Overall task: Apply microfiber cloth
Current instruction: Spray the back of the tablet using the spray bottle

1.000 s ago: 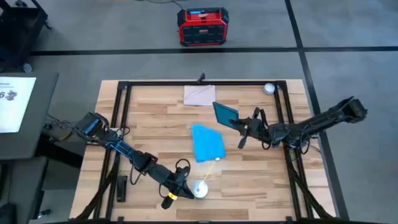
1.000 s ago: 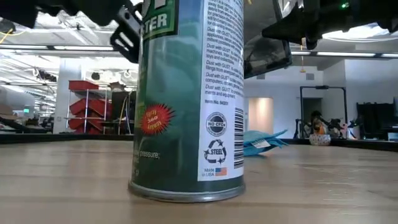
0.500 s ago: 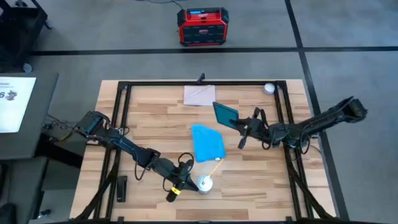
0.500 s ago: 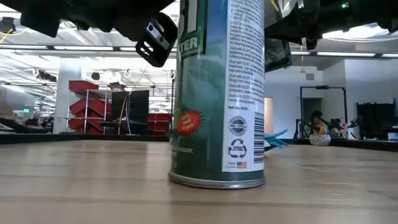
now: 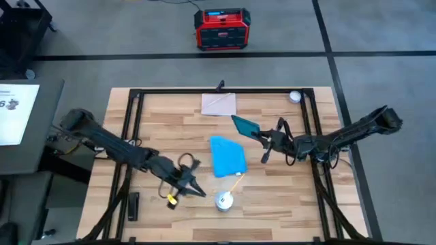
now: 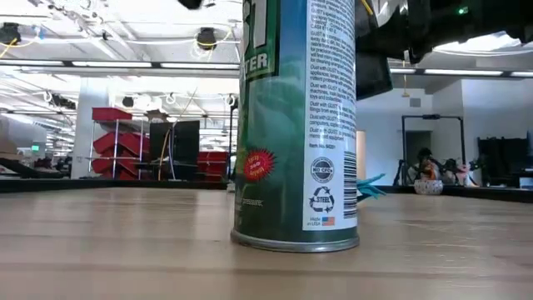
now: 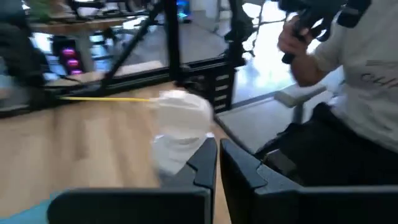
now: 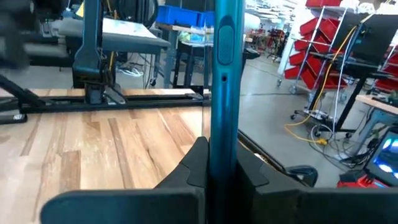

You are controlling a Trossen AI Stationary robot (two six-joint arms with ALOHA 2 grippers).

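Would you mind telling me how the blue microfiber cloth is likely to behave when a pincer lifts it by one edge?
The microfiber cloth lies flat and folded on the table, so it probably droops and unfolds. It looks thin, likely light. Its soft surface suggests it bunches rather than slides when pushed.

Wooden table (image 5: 163, 129): cloth (image 5: 227, 157), can (image 5: 224, 201), sheet (image 5: 219, 104).

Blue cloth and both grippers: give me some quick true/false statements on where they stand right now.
1. The cloth lies flat on the table. True.
2. The right gripper holds the tablet. True.
3. The left gripper grips the cloth. False: it is shut on nothing, beside the spray can.
4. The spray can lies on its side. False: it stands upright.
5. The tablet rests on the cloth. False: it is held up, tilted.
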